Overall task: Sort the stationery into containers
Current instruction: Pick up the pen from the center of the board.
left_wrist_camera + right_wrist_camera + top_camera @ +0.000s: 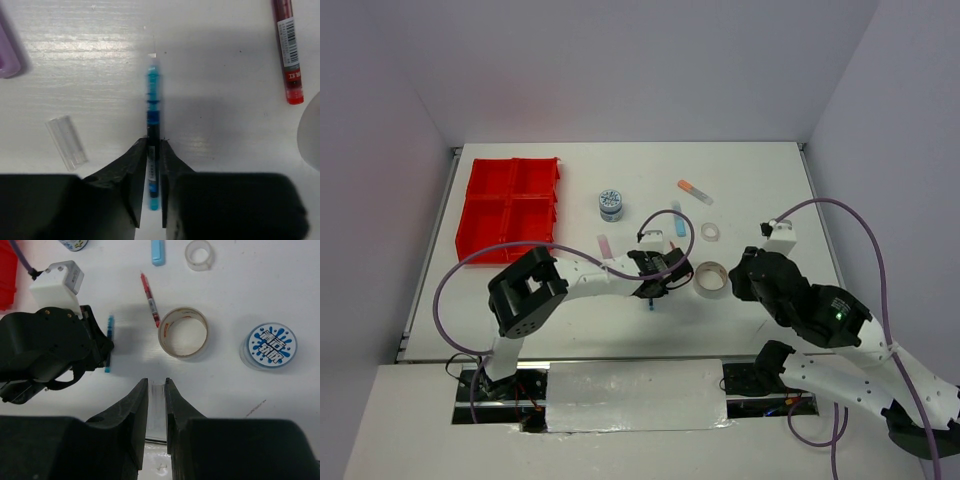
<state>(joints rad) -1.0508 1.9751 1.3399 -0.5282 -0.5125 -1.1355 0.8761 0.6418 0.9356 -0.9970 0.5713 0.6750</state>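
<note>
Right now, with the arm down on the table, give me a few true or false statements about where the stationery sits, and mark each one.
1. The left gripper has a finger on each side of the blue pen. True.
2. One tape roll is already in the red tray. False: the larger tape roll and the smaller tape roll both lie on the table.
3. The red pen lies next to the larger tape roll. True.
4. The purple marker is in a tray compartment. False: it lies on the table, outside the tray.
</note>
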